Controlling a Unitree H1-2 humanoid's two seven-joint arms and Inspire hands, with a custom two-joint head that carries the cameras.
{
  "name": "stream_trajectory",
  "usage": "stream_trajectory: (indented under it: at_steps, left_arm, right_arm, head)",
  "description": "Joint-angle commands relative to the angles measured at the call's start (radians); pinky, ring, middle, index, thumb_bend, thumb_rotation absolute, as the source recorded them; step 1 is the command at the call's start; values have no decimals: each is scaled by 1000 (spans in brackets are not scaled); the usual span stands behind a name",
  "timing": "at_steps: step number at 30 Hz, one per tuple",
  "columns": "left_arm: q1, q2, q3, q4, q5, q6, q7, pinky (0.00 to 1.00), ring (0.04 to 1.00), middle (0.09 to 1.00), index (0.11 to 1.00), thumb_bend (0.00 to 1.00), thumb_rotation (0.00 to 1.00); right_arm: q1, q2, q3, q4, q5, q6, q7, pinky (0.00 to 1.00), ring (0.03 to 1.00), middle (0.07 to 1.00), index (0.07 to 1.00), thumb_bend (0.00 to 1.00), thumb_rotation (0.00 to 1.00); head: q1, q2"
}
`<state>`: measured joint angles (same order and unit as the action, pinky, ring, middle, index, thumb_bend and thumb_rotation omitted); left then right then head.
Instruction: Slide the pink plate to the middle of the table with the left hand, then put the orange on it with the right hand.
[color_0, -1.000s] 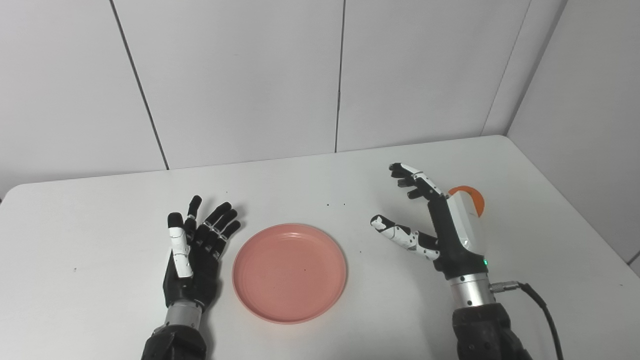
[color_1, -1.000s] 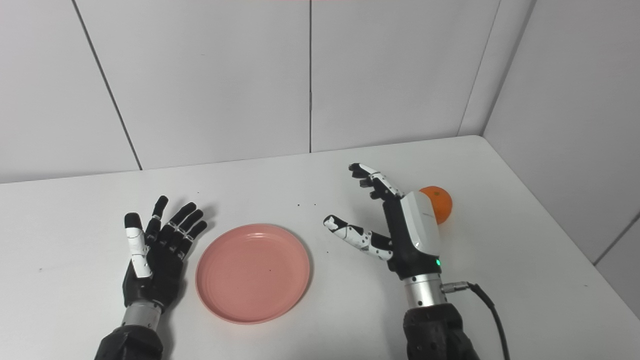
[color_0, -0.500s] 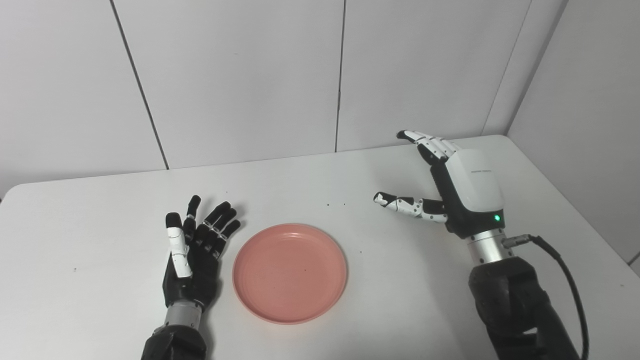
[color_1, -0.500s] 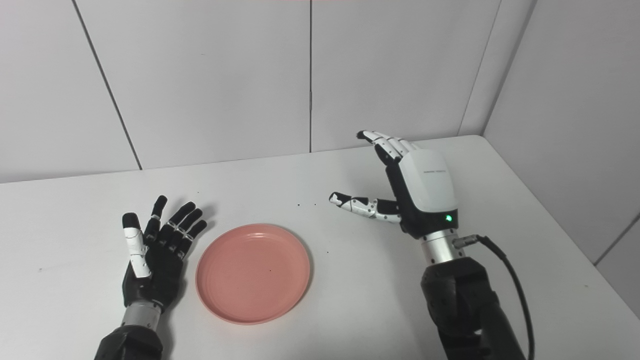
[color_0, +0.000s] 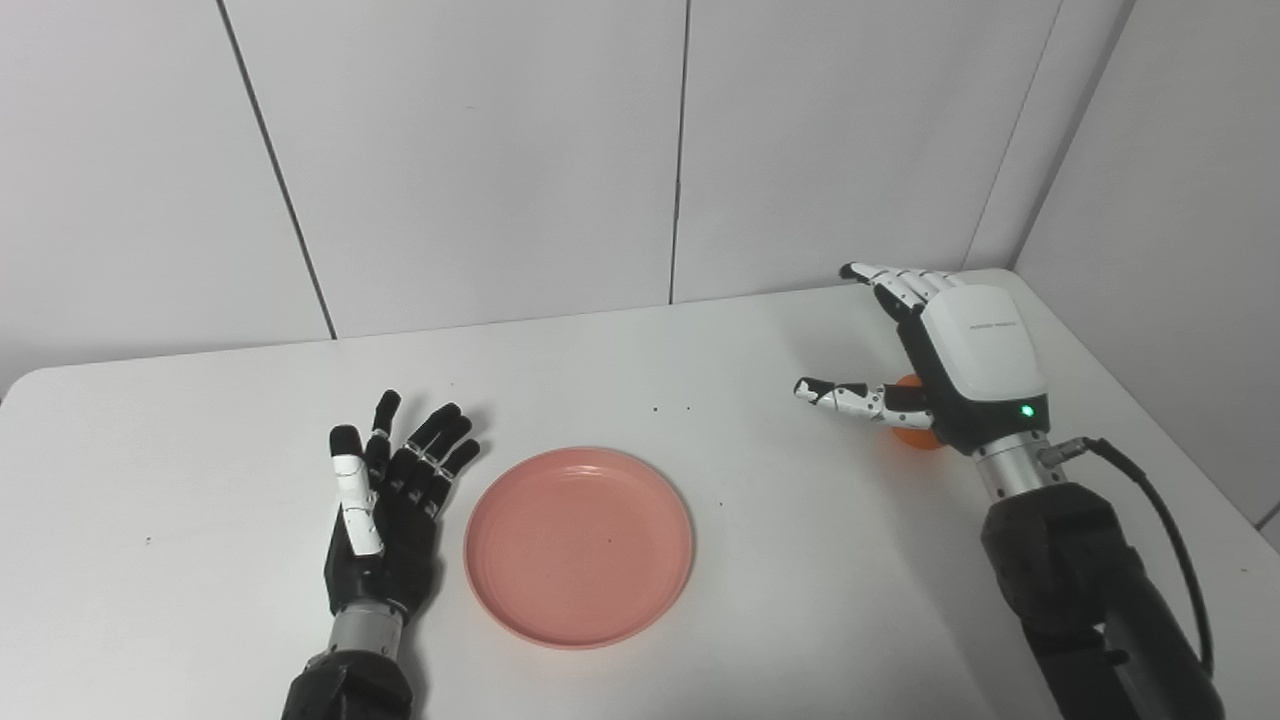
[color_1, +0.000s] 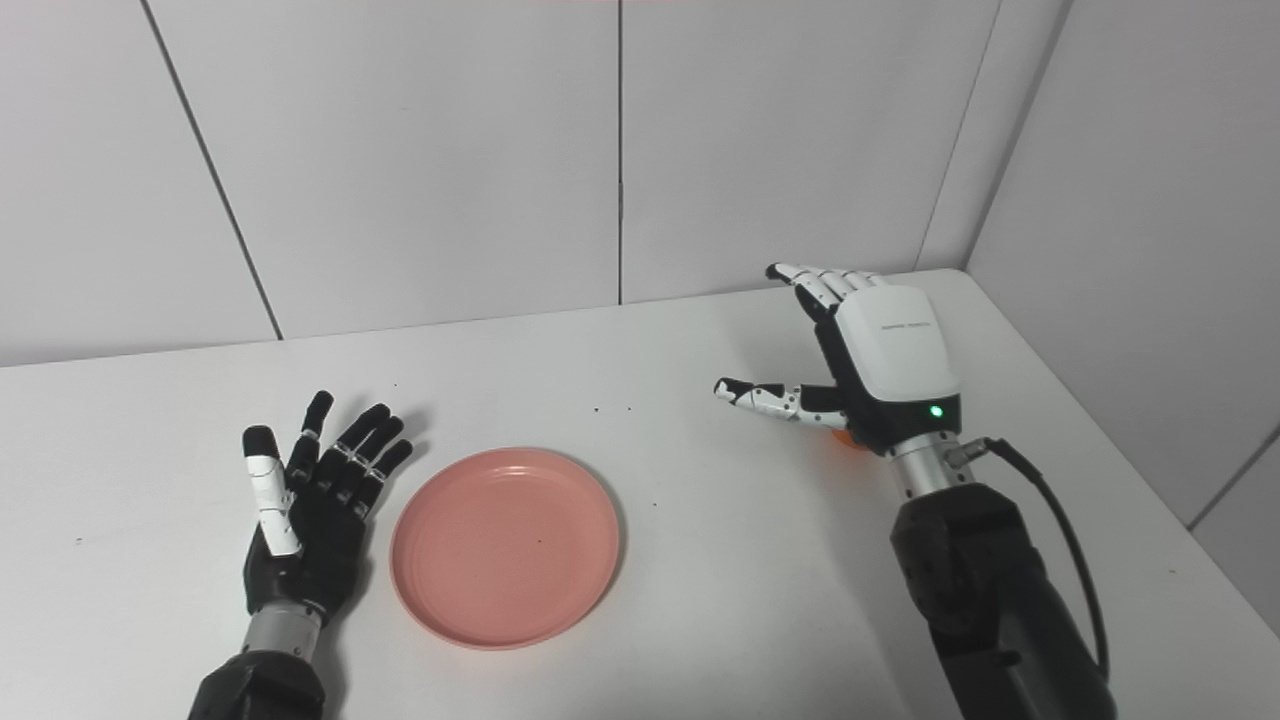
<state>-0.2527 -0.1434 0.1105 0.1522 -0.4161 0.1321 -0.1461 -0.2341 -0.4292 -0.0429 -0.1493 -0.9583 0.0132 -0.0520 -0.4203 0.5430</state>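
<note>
Left hand (color_0: 385, 515): lay flat on the table (color_0: 200, 450), fingers spread, holding nothing, just beside the plate's left rim.
Plate (color_0: 578, 545): pink, empty, sat near the table's middle, toward the front.
Right hand (color_0: 935, 365): hung over the orange at the table's right side, fingers spread and thumb stretched leftward, gripping nothing.
Orange (color_0: 912, 438): on the table, mostly hidden under the right palm, only a sliver showing; well apart from the plate.
</note>
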Motion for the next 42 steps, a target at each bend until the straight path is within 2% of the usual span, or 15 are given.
stream_trajectory:
  at_steps: [1, 9, 17, 25, 29, 33, 42]
  left_arm:
    - [15, 1, -3, 17, 1, 38, 14, 776, 778, 705, 983, 927, 817]
    - [14, -2, -2, 18, 2, 38, 19, 769, 774, 696, 978, 937, 812]
    - [17, -1, -3, 26, 3, 34, 15, 768, 769, 698, 976, 923, 816]
    - [26, -8, -5, 18, 4, 34, 19, 760, 760, 686, 975, 920, 816]
    - [30, -12, -6, 16, 6, 34, 23, 761, 762, 691, 976, 917, 818]
    - [31, -13, -5, 16, 6, 30, 22, 751, 756, 682, 976, 918, 819]
    - [36, -15, -6, 9, 7, 36, 27, 747, 756, 687, 976, 914, 823]
  right_arm:
    - [-43, -44, -22, 0, -7, 29, -14, 772, 769, 774, 765, 927, 877]
    - [-53, -80, -18, 97, -7, 35, -46, 838, 800, 779, 756, 916, 874]
    - [-72, -86, 0, 199, -13, 45, -76, 801, 776, 768, 744, 904, 904]
    - [-104, -111, 23, 287, 26, 75, -23, 778, 781, 790, 786, 896, 889]
    - [-114, -126, 37, 323, 39, 78, -24, 763, 777, 791, 789, 904, 889]
    - [-122, -134, 46, 351, 55, 75, -34, 763, 776, 791, 792, 901, 868]
    - [-142, -145, 64, 389, 57, 72, -54, 745, 772, 787, 804, 905, 893]
  head:
    - [1, 0]
    - [4, -2]
    - [10, -8]
    - [24, -14]
    - [26, -15]
    - [26, -15]
    - [31, -16]
